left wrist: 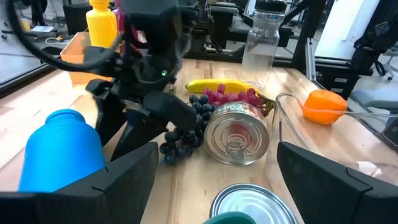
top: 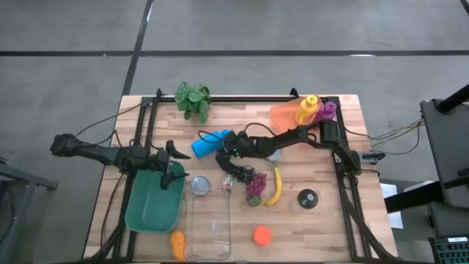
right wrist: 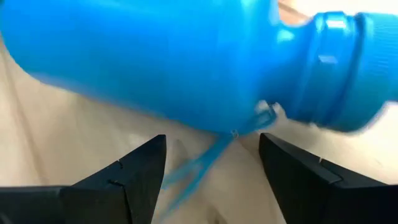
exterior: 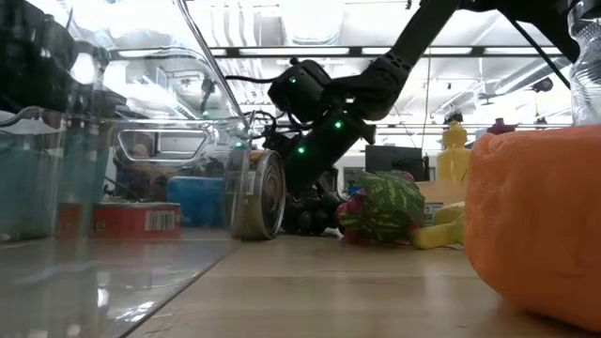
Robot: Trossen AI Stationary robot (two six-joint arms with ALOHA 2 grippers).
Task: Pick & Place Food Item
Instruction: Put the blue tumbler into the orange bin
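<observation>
While the left arm waits over the green bin (top: 150,209) at the bench's (top: 344,183) left side, its left claw (top: 170,163) spread wide and empty, the right arm reaches across the middle of the bench toward a blue bottle (top: 212,142) lying on its side. The right claw (top: 226,151) stands open just beside the bottle, the fingers apart with the bottle's body and a thin blue strap in front of them, gripping nothing. A dark bunch of grapes (top: 236,173) lies just below the claw, with a reddish bunch (top: 256,187) and a banana (top: 275,187) beside it, a tin can (top: 201,185) on its side near the clear container (top: 208,227), and an orange fruit (top: 262,235) well apart toward the bench's near edge. By the look of it the task stands at the approach, with no food item yet picked. Which item is meant cannot be told; if the grapes, the next move calls for swinging the claw off the bottle, lowering over the bunch and closing gently so the soft fruit is not crushed
</observation>
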